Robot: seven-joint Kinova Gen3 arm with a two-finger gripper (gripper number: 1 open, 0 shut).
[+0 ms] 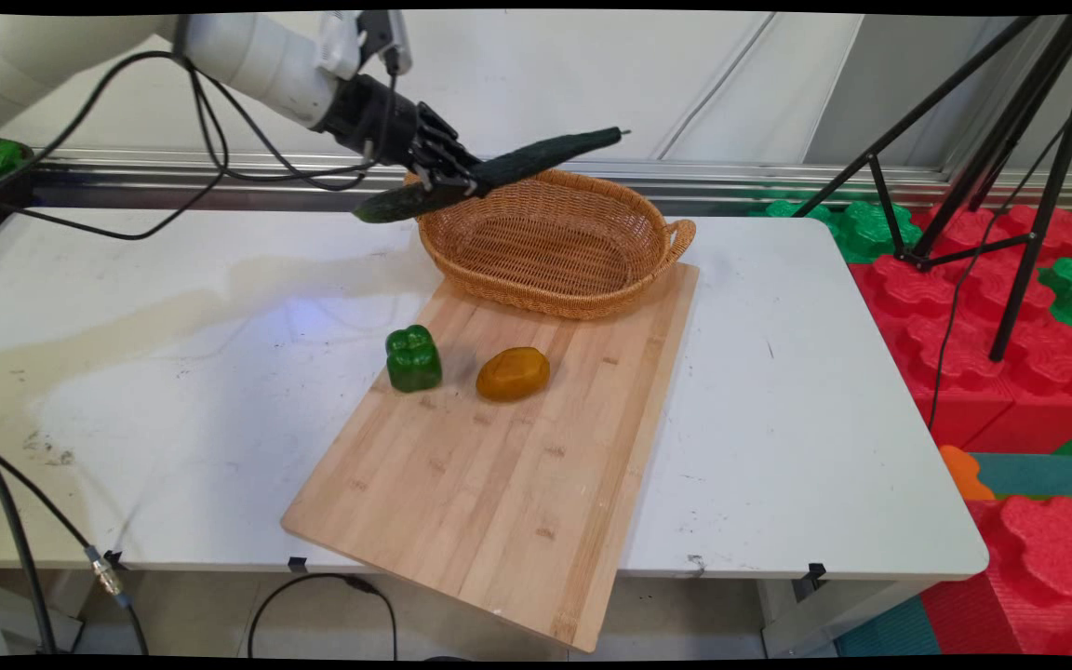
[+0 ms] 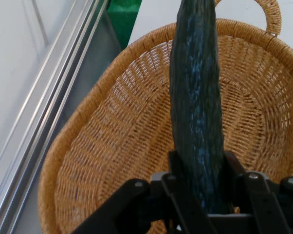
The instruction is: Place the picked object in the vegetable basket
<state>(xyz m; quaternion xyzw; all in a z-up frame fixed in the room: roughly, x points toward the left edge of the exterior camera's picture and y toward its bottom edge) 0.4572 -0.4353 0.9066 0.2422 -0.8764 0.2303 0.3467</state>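
Black fingers clamp the dark green cucumber near its lower third, one on each side, so the gripper carries it tilted, long end pointing up and away over the wicker basket. Cucumber hangs clear above the basket's near-left rim, not touching it as far as the hand view shows. To do this well, I'd judge the long free end needs levelling with the basket's long axis, held low over the weave, since the off-centre grip may let it pivot. Basket sits on the far end of the wooden board; green pepper and potato-like brown piece lie nearer on it, well apart from the gripper.
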